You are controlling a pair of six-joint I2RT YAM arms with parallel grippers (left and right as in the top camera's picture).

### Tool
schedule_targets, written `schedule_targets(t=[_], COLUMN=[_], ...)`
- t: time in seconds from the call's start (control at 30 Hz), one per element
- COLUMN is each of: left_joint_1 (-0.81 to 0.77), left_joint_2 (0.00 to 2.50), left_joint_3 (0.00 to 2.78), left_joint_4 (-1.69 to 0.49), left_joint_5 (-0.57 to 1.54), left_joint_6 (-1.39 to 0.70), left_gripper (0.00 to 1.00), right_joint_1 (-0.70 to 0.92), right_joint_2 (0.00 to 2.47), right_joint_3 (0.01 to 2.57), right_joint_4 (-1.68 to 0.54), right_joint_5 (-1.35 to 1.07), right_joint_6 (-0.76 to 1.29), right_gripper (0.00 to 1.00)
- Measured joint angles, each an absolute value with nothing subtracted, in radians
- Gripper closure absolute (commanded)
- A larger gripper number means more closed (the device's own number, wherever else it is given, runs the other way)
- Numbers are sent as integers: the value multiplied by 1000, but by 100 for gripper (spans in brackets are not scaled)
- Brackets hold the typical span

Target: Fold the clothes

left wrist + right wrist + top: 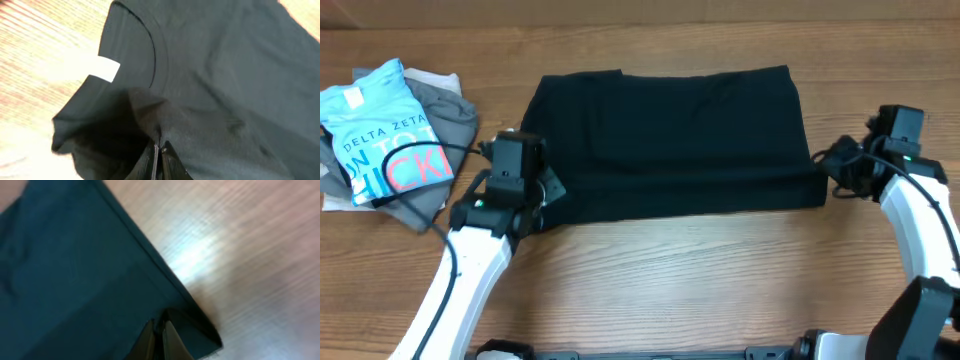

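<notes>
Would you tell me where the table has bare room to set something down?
Bare table lies on the robot's side of the black garment and in a strip along its far side. The left is crowded: light blue tee, grey garments, left gripper.

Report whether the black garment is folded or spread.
Folded at least once: the black garment lies as a rectangle, no sleeves showing, a layered band along its near edge.
</notes>
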State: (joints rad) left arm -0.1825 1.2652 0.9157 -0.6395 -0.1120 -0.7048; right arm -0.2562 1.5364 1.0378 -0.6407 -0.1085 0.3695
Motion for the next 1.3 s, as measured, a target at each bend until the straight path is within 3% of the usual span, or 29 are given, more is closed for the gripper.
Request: schedule_targets(t=[0.37,0.5,0.53,0.57,0.6,0.63,0.67,0.73,0.93,1.07,1.3], left_joint_1=[-183,-183,-183,-183,-183,-183,-183,-177,-121,-105,-126], left_joint_2=[1537,1578,1584,1588,1590,1591,1591,1591,1574,1533,1537], left_joint_3=[915,915,915,915,915,915,915,917,1086,1163,1021], left_joint_4=[-370,-327,-315,-310,-309,-305,-296,-250,-516,-690,-746], left_joint_5=[-194,-207,-209,-212,-214,-215,-217,-219,-208,-92,42], left_joint_6=[-727,-727,-727,-727,-727,-731,-727,-675,-519,-481,-467], left_gripper=[93,91,90,83,60,50,39,24,23,33,37], right_joint_1=[-202,-202,-202,-202,-202,-202,-202,-205,-299,-353,-340], right_joint_2=[1671,1729,1740,1750,1757,1761,1764,1764,1685,1621,1643], right_joint_3=[1037,1037,1037,1037,1037,1037,1037,1047,1116,1137,998], right_joint_4=[-426,-413,-410,-405,-398,-388,-373,-379,-600,-762,-689], right_joint_5=[-109,-108,-107,-107,-108,-108,-106,-107,-112,-104,-114], right_joint_6=[343,340,339,339,337,337,338,328,322,329,329], right_gripper=[95,90,82,71,56,50,35,28,27,27,27])
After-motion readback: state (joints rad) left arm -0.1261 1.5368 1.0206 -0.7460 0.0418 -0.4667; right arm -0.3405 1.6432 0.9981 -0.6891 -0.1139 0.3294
